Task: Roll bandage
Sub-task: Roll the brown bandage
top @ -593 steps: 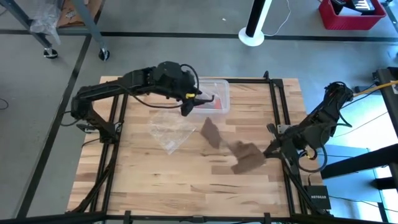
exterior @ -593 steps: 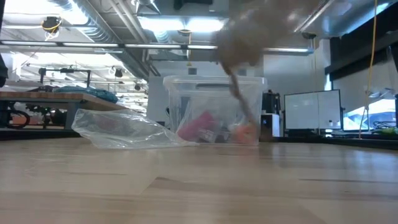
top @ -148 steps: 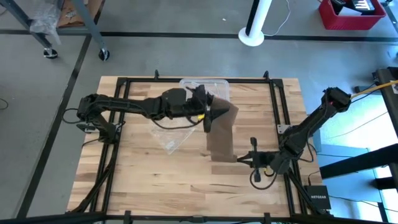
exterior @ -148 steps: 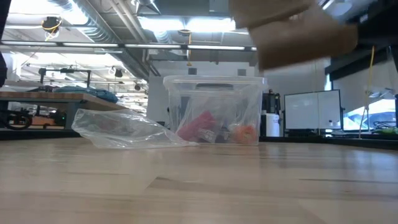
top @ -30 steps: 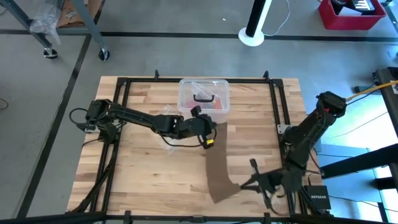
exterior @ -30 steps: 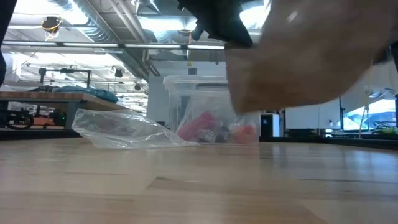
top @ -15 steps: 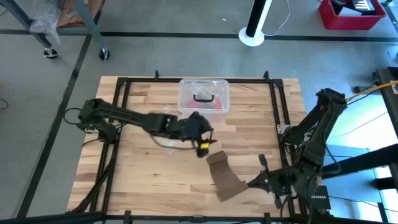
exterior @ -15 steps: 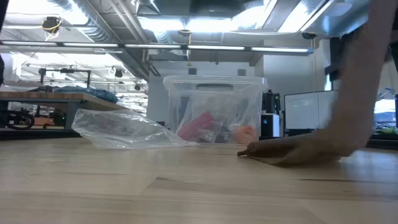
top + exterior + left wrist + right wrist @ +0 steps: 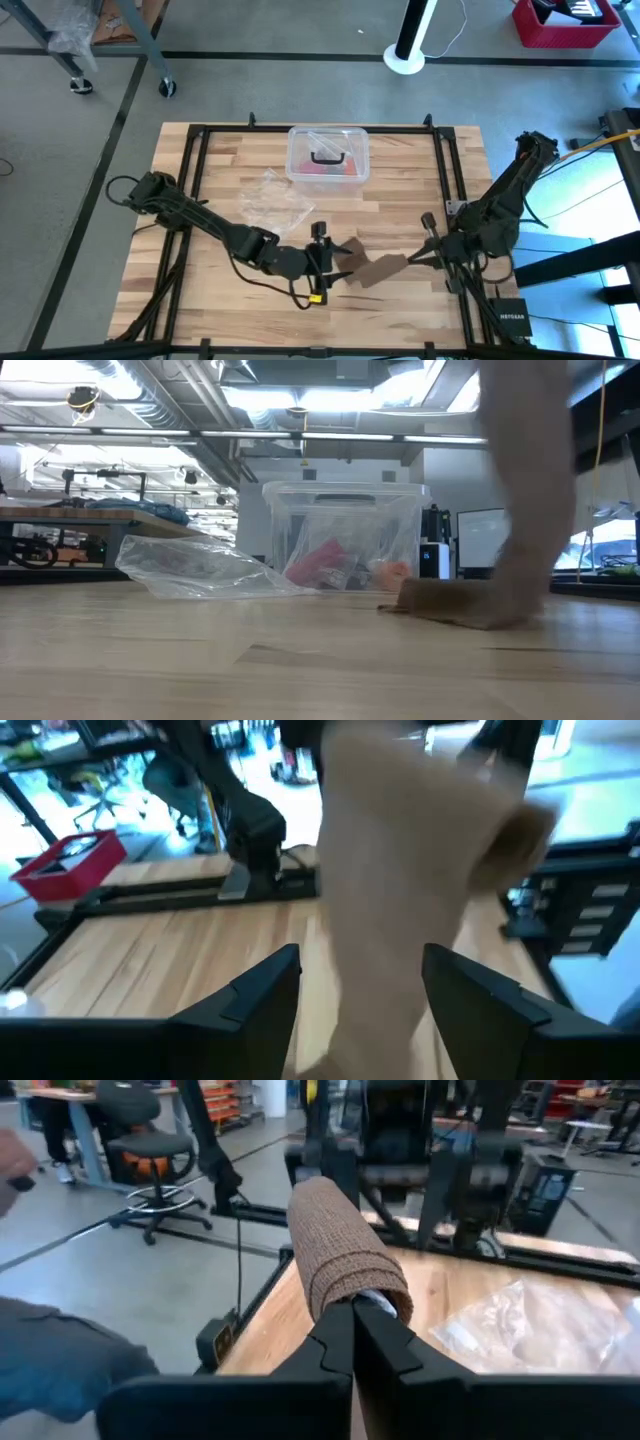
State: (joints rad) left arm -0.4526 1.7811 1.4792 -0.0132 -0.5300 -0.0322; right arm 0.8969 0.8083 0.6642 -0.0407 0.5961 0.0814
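The bandage (image 9: 376, 270), a dull brown strip, hangs over the table near its front middle. In the low view it hangs down from above (image 9: 527, 480), and its lower end (image 9: 450, 602) rests on the wood. My right gripper (image 9: 412, 260) is shut on it from the right. My left gripper (image 9: 345, 262) stands open just left of the bandage's lower end. In the left wrist view the strip (image 9: 400, 870) shows beyond the two spread fingers (image 9: 250, 1000). I see no touch there. My right gripper pinches the bandage between its two shut fingers (image 9: 335, 1342). The held part (image 9: 350, 1275) is curled over the fingertips like a tube, so I cannot tell how many layers it has. The fingers come nearly level from the table's right. The strip hangs slack, its lower end on the table.
A clear plastic box with a black handle (image 9: 328, 158) stands at the far middle. A crumpled clear bag (image 9: 275, 200) lies left of it. Black frame rails (image 9: 441, 180) run along the table's sides. A person's sleeve (image 9: 50, 1360) shows beyond the table.
My left gripper has swung toward the near edge. My right gripper has sunk a little with the bandage's end. The strip was up in the air; its lower end now lies on the table.
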